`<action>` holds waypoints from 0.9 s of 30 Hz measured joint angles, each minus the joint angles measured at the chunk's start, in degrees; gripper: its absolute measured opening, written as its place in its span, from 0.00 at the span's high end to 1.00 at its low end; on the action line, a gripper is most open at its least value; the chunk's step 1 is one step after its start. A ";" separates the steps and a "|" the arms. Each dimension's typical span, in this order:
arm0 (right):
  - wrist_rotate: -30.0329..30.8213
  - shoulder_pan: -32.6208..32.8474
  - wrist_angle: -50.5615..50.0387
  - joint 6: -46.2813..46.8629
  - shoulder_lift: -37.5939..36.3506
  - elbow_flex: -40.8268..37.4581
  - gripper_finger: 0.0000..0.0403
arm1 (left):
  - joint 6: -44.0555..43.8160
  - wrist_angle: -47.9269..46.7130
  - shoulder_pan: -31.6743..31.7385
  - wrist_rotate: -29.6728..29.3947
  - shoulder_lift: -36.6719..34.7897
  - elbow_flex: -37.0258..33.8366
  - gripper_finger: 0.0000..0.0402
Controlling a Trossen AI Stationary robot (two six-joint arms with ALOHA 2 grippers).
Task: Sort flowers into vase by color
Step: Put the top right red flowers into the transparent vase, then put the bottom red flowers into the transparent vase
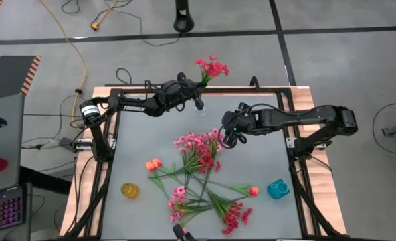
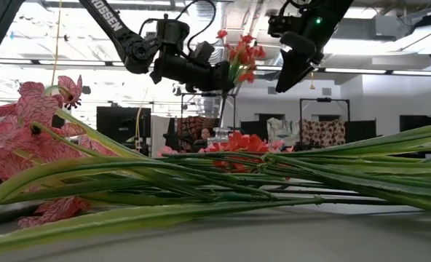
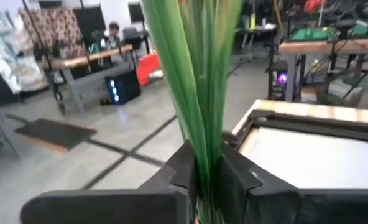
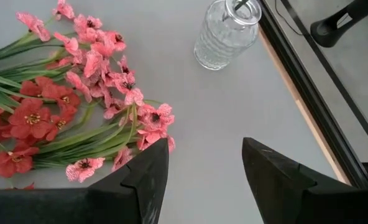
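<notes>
At the top centre of the high view, the left claw [image 1: 199,89] grips a red spray [image 1: 212,68] by its green stems above a clear glass vase [image 4: 226,32]; the stem tip seems to reach its mouth. The right claw [image 1: 227,136] hangs half open over the pink blooms [image 1: 198,142] of the pile mid-desk [image 1: 258,167].

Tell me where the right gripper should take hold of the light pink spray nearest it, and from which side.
Grip the light pink spray on its green stem just behind the blooms, not on the petals. It lies flat on the table, so the open right gripper, hovering beside it, should probably come straight down, fingers straddling the stem crosswise.
</notes>
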 joint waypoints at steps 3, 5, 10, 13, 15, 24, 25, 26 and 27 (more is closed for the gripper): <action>0.00 0.00 0.07 0.02 0.00 0.00 0.43 | -3.07 -3.34 0.00 -0.27 0.00 0.00 0.83; 0.00 0.00 0.04 0.04 0.00 0.00 0.43 | -4.29 -6.95 0.00 -1.25 -0.01 0.00 0.77; -0.04 0.00 0.05 0.15 0.00 0.00 0.43 | -4.02 -18.25 0.00 -3.25 -2.64 0.00 0.65; -0.11 0.00 0.24 0.15 0.00 0.00 0.43 | -4.28 -24.64 0.00 -3.70 -4.81 0.00 0.60; -0.14 0.00 0.23 0.30 0.00 0.00 0.43 | -3.75 -27.54 -0.07 -3.47 -6.53 0.00 0.58; -3.36 0.00 0.19 3.56 0.00 0.00 0.43 | -2.62 -41.41 -1.56 -2.25 -16.42 0.00 0.57; -3.34 0.00 0.18 3.56 0.00 0.00 0.43 | -2.69 -42.87 -1.97 -1.49 -17.49 0.00 0.57; -3.34 0.00 0.22 3.56 0.00 0.00 0.43 | -2.69 -44.77 -2.41 -0.46 -18.66 0.00 0.57; -3.36 0.00 0.22 3.56 0.00 0.00 0.43 | -2.73 -47.26 -2.92 0.72 -19.87 0.00 0.57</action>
